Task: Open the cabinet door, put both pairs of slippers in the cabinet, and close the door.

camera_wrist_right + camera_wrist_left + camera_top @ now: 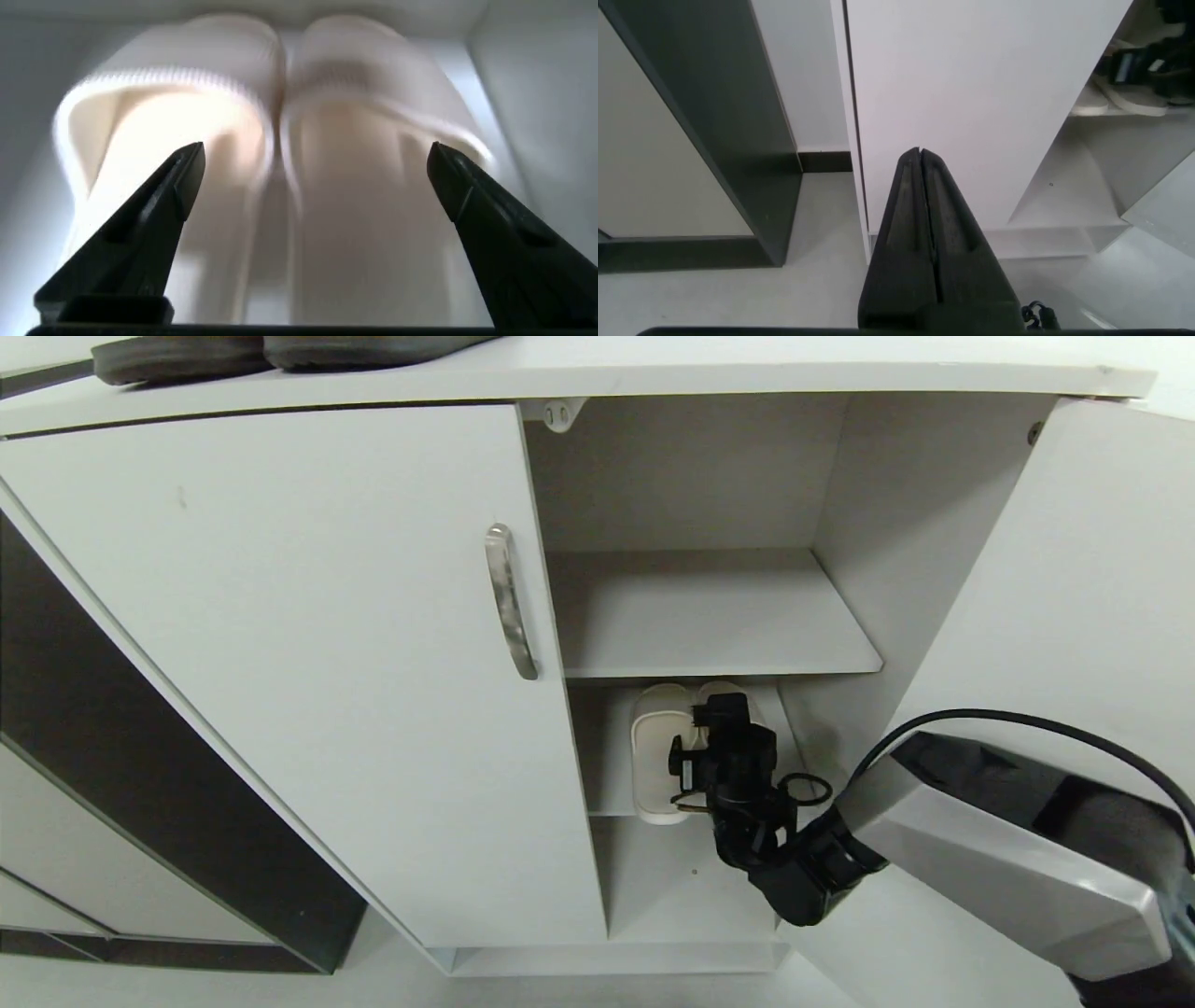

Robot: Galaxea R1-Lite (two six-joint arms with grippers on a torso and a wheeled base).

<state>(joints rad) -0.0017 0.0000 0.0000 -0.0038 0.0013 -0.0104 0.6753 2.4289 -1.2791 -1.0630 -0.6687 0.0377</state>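
Two dark slippers (177,357) lie on the cabinet (747,378) top at eleven o'clock in my head view; my left gripper (920,159) is clenched on nothing, low before the closed left door (308,663); its handle (510,602) runs near centre; the white slippers (658,747) sit side by side on the second shelf (607,784) at five o'clock; my right gripper (724,714) hangs released at their near end, fingers (173,196) spread wide; the right door (1074,597) stands open at three o'clock.
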